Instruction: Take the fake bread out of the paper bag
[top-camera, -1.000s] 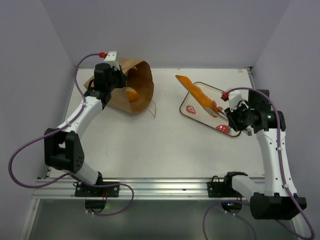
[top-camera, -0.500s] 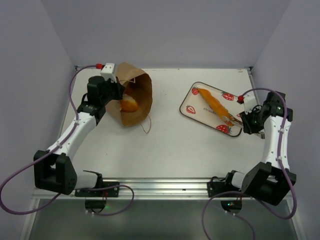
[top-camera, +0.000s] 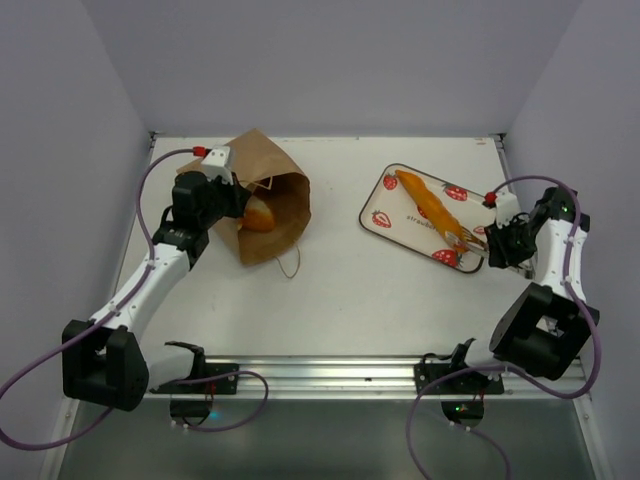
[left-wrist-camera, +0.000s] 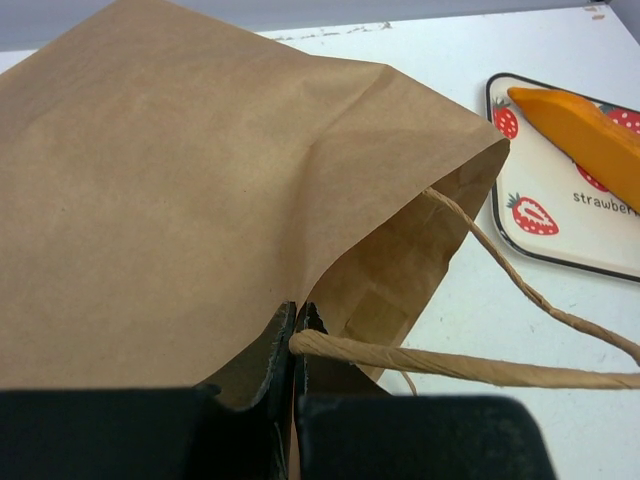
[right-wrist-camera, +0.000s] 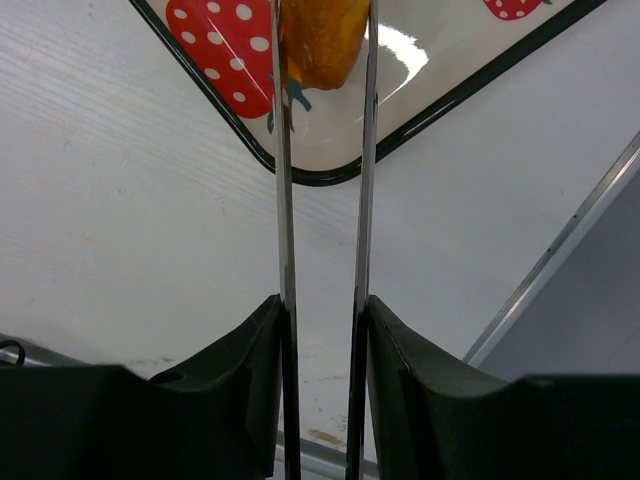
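Right claw (right-wrist-camera: 322, 305): jaws set narrow, clamped on the two arms of a pair of tongs (right-wrist-camera: 282, 200). The claw holds nothing else. The blades run straight ahead of me, and their tips flank the near end of the long loaf (right-wrist-camera: 318, 40). Both blades appear to touch it, but I cannot tell whether they pinch or only rest alongside. The loaf lies flat on the strawberry tray (right-wrist-camera: 440, 70), whose near corner sits just beyond my fingertips, with bare table (right-wrist-camera: 130, 230) below.

Left claw (left-wrist-camera: 296, 320): fully shut on the rim of the paper bag (left-wrist-camera: 180, 180). One twisted handle (left-wrist-camera: 450, 365) comes out from between my fingers and trails off to my right. The bag lies on its side ahead of this claw, its mouth facing toward the tray.

Step in hand, as I judge it: setting down the first piece. The long loaf is out of the bag and on the tray.

Task roughly half done. The top view shows a round bun (top-camera: 258, 213) inside the bag mouth, just past my left fingertips.

Next move calls for:
- slackening the tongs enough to clear the loaf without dragging it;
- backing the right claw straight off the tray;
- crossing to the bag mouth with the blades spread for the bun;
- holding the rim firmly with the left claw so the mouth does not collapse.
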